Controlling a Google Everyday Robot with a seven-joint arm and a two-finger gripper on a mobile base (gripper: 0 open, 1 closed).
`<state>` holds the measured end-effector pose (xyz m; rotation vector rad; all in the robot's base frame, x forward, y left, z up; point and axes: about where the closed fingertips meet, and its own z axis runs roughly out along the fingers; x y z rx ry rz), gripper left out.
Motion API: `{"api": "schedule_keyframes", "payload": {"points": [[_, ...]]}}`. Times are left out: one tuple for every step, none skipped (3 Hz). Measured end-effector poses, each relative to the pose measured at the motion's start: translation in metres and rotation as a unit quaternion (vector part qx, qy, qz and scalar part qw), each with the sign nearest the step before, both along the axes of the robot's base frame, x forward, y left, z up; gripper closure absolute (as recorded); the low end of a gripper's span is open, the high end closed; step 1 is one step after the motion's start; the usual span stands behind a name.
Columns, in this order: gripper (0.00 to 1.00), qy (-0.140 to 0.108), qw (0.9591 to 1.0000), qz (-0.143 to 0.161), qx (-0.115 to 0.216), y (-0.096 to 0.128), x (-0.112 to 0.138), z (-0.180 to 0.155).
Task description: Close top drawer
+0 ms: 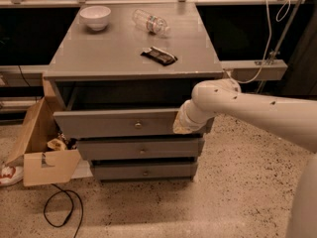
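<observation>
Top drawer (114, 123) ajar, jaws at right front.

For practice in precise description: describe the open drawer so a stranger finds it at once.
Find the grey cabinet with three drawers. The top drawer sits under the cabinet's top. Unlike the two below, it stands pulled out, with the gripper at its front's right end.

White arm (257, 114) reaching in from the right, elbow bent, wrist (194, 115) angled down-left, jaws at centre of view

A high camera looks down on the cabinet (133, 53), claw (182, 125) at right of top drawer (109, 124).
</observation>
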<state>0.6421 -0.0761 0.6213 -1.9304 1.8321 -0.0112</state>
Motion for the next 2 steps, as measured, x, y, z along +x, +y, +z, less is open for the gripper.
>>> {"api": "schedule_keyframes", "payload": {"points": [[1.00, 0.009, 0.9994, -0.027, -0.017, -0.0040, 0.0204, -0.0008], [1.00, 0.014, 0.9988, -0.040, -0.025, -0.0062, 0.0281, -0.0009]]}}
